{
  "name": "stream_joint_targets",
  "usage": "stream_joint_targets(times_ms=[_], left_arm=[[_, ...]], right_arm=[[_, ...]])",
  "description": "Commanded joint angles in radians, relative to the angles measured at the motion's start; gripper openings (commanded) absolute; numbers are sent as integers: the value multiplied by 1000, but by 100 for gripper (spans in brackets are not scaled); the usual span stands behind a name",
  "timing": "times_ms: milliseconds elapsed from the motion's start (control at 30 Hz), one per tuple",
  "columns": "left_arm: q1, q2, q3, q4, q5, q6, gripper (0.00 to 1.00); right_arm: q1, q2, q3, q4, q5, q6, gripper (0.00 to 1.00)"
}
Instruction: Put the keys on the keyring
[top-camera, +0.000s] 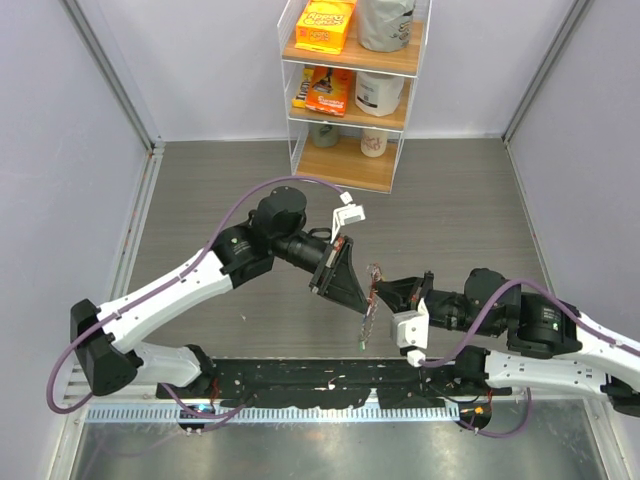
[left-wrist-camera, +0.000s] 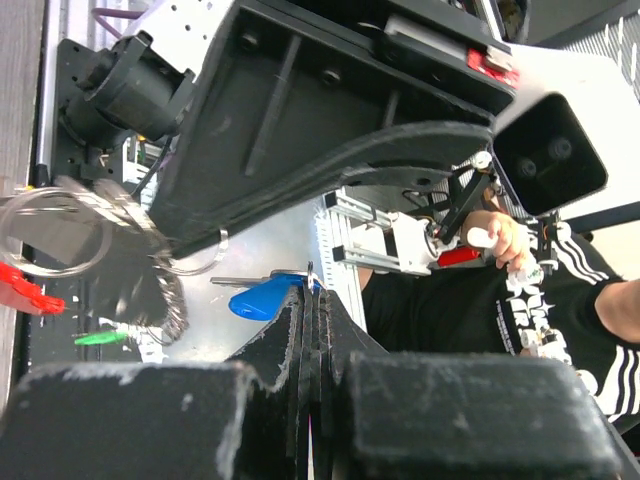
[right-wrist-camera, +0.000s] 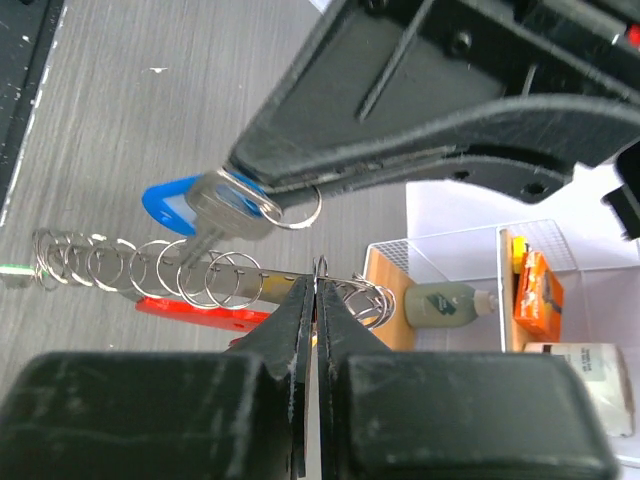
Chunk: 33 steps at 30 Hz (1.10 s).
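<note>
My right gripper is shut on the keyring, a row of silver rings on a metal strip with a red piece. The keyring hangs above the table and a green key dangles from its lower end. My left gripper is shut on the small ring of a blue-headed key, held right next to the keyring. The keyring's rings and red piece show at the left of the left wrist view. The yellow key is on the keyring, by my right gripper.
A white wire shelf rack with boxes and bottles stands at the back of the table. A black mat lies along the near edge. A person in a black shirt shows behind the table in the left wrist view.
</note>
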Motion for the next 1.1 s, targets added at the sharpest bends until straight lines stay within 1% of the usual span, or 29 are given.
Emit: stream_joint_targets(times_ms=[0,200,300,767,1067], left_arm=[[32,15,2,64,51,-64,0],[52,45,6,74,79,-100,0],[57,55,6,112,89,-130,0],[61,96,9,129,100,-172,0],[78,88,12,129,91,-184,0]], right_arm=[[54,-5,-3,103,117,-91,5],[111,0,-5,106,176,-129,6],[123,-3,-11,106,196,-140,6],[160,-17,-14,104,227,-160,5],[195,-14,-15,95,249,-168,5]])
